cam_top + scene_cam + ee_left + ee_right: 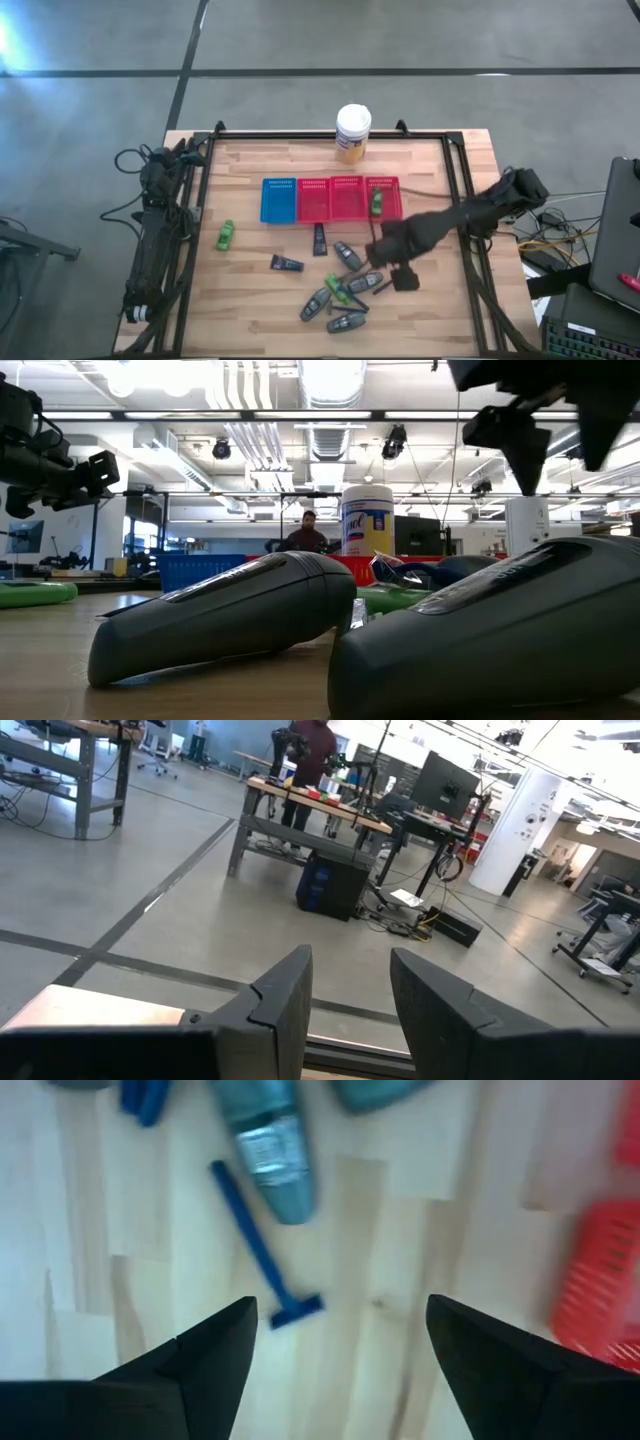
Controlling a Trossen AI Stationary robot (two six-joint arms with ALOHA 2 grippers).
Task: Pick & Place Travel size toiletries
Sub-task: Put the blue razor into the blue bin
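My right gripper (392, 268) (340, 1345) hangs open above the wood table, near the front right of the row of baskets, touching nothing. Right below it in the right wrist view lie a thin dark stick with a crossbar head (262, 1260) and a grey-blue oval tube (270, 1150). Several dark tubes (347, 255) (317, 303) (346, 322) (286, 264) lie flat on the table, with a green bottle (335, 290) among them. Another green bottle (226, 234) lies to the left, and one (376, 203) sits in the rightmost red basket. My left gripper (350, 1010) is open at the table's left edge.
A blue basket (278, 200) and three red baskets (347, 198) stand in a row mid-table. A white-lidded yellow canister (353, 133) stands at the far edge. A black frame (460, 190) borders the table. Two grey tubes (230, 615) (500, 630) fill the low view; a person (308, 532) is far behind.
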